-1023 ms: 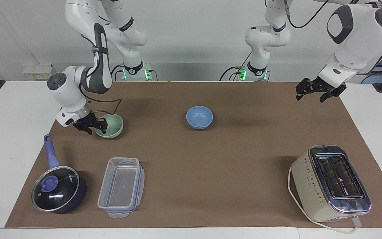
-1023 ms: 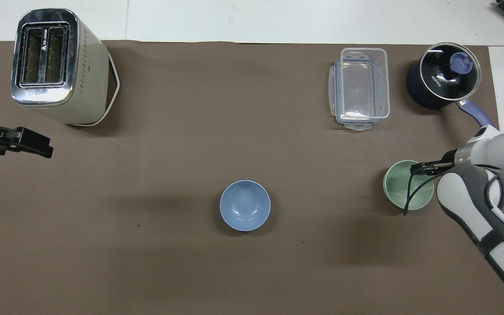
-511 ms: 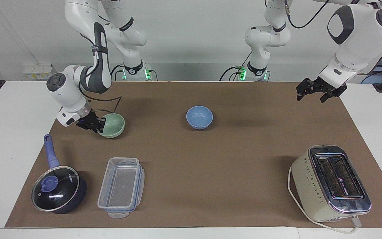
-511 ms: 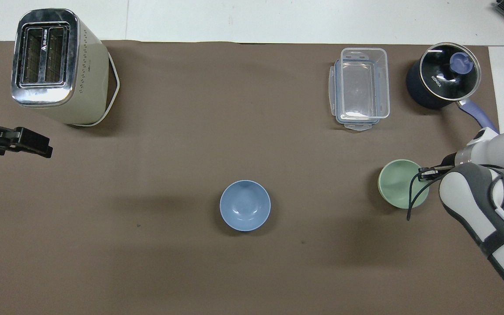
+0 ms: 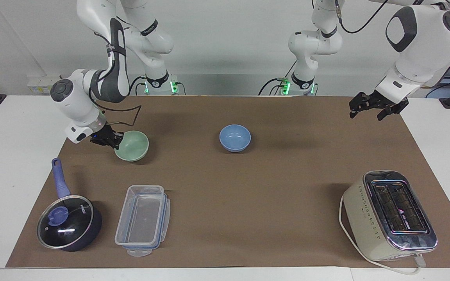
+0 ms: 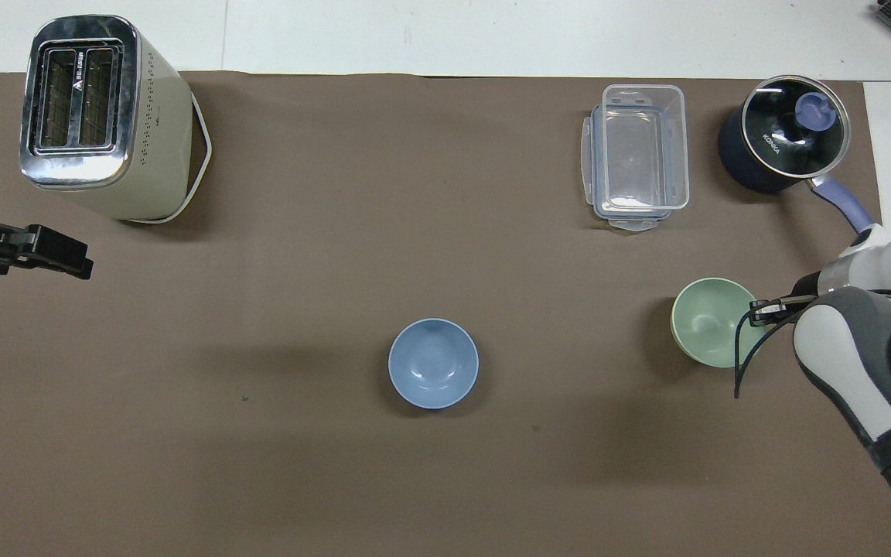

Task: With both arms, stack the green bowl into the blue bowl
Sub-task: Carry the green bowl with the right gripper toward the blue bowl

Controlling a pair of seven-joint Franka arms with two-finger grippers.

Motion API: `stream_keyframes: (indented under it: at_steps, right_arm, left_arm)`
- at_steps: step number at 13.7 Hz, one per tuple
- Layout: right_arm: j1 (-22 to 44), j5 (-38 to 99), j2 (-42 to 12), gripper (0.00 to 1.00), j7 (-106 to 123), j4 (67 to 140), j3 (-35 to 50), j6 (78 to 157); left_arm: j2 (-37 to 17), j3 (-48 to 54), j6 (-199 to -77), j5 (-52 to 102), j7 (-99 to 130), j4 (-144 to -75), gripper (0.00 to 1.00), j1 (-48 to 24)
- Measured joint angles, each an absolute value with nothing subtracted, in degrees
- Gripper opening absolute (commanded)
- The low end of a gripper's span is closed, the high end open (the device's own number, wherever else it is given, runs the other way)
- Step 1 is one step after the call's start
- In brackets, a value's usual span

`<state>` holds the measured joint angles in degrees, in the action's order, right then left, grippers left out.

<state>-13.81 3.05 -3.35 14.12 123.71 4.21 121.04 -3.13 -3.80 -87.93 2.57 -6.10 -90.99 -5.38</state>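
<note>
R gripper [image 5: 116, 140] has just clamped shut on the green bowl's [image 5: 132, 146] rim and lifted it a bit off the surface [image 5: 248, 187], tilted. Pick-up done, so the carry comes next, I'd say. Blue bowl [image 5: 235, 138] sits mid-surface, empty, well apart. L gripper [image 5: 373, 107] waits open over its end. R fingertips mostly hidden by rim and cable.

Our right pincer [image 5: 116, 139] is clamped tight, wrist bent low at its end of the tabletop; our left pincer [image 5: 370, 108] hangs open, arm waiting.
</note>
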Motion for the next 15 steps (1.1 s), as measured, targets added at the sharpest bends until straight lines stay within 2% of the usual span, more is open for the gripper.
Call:
stream_keyframes:
  at_steps: [4,6,10,15]
  right_arm:
    - [-12.82,3.58,0.89,0.0,14.12,123.45,5.62,118.18]
    - [-9.84,4.96,2.89,0.0,12.52,123.39,5.87,117.02]
    - [1.27,5.39,5.55,0.0,0.23,123.2,6.34,116.56]
    - [15.28,5.42,5.47,0.0,-16.38,121.54,6.73,117.27]
  left_arm:
    - [-3.13,-3.8,-87.93,2.57,-6.1,-90.99,1.0,-5.38]
    - [-3.13,-3.8,-87.93,2.57,-6.1,-90.99,1.0,-5.38]
    - [-3.13,-3.8,-87.93,2.57,-6.1,-90.99,1.0,-5.38]
    - [-3.13,-3.8,-87.93,2.57,-6.1,-90.99,1.0,-5.38]
